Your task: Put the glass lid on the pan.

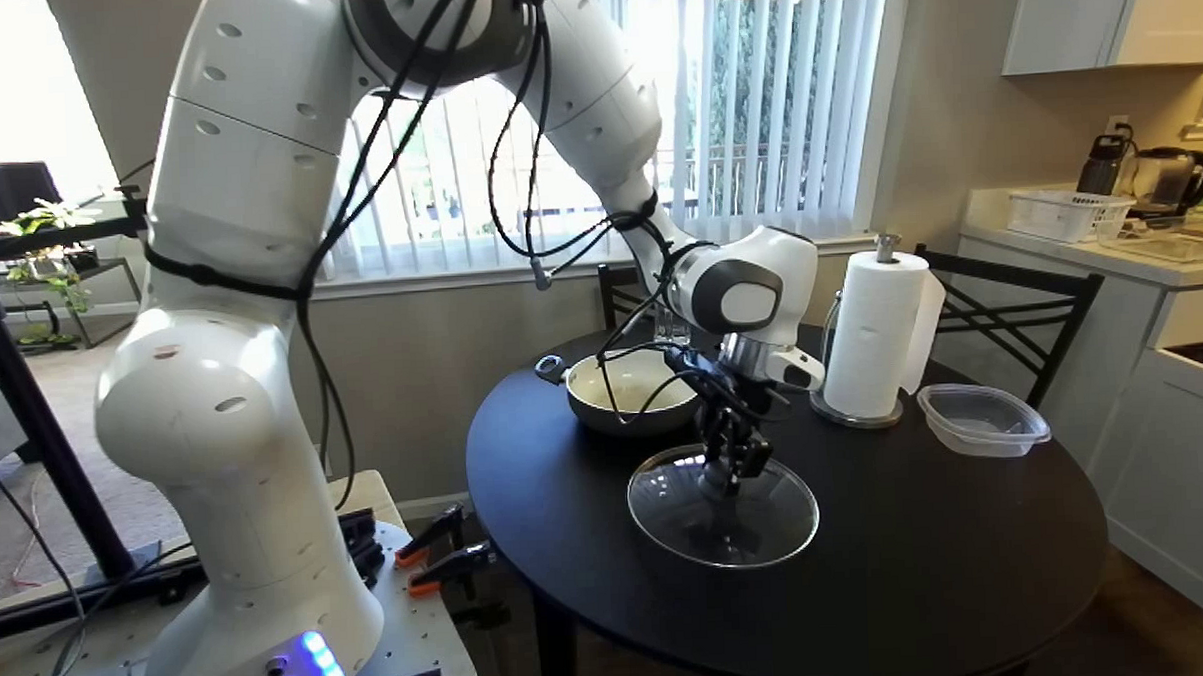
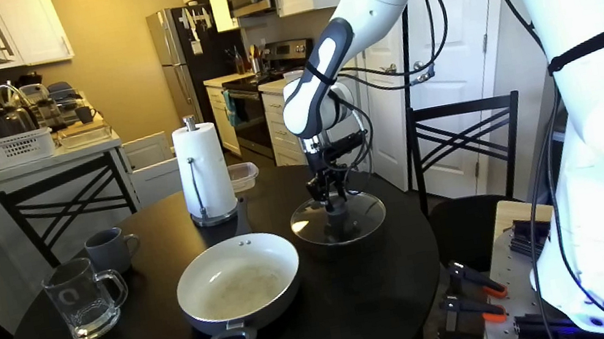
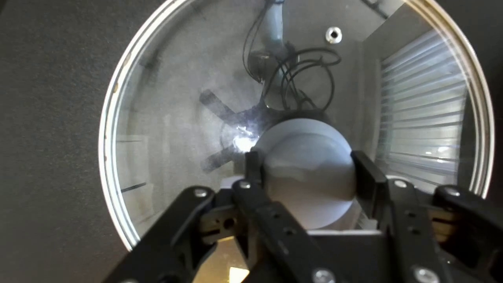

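Note:
The glass lid [image 1: 668, 511] is a see-through disc with a thin metal rim, low over the dark table in both exterior views [image 2: 312, 226]. I cannot tell whether it touches the table. In the wrist view the lid [image 3: 177, 118] fills most of the picture, with its round grey knob [image 3: 310, 177] between my fingers. My gripper [image 1: 731, 464] points down, and both fingers press against the knob's sides. The pan [image 1: 629, 419], cream inside with a dark grey outside, stands uncovered beside the lid in both exterior views [image 2: 239, 286].
A paper towel roll [image 2: 205, 171] stands on the round table [image 1: 920, 567], beside the pan's long handle [image 2: 242, 217]. A clear plastic container [image 1: 985, 420] sits near the edge. A glass mug [image 2: 83, 301] and a grey mug [image 2: 108, 251] stand beyond the pan. Chairs surround the table.

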`<act>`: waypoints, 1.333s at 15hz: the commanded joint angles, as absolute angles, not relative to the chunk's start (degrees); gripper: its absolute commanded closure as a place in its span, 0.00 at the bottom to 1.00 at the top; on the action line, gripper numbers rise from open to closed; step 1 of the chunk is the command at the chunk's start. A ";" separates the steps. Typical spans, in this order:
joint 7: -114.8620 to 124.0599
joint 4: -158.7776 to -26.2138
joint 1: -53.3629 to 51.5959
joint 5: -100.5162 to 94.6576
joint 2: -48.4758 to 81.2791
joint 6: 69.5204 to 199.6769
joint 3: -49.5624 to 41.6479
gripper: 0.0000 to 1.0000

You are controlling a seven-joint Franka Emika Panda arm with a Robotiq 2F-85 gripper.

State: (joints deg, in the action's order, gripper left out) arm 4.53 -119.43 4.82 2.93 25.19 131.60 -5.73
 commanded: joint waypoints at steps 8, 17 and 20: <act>10.56 -109.80 0.25 -5.66 18.93 111.58 -5.02 0.67; 8.90 -102.14 -4.94 -9.18 24.34 107.82 -1.27 0.67; 7.84 -98.49 -6.74 -10.93 27.27 105.82 -0.35 0.67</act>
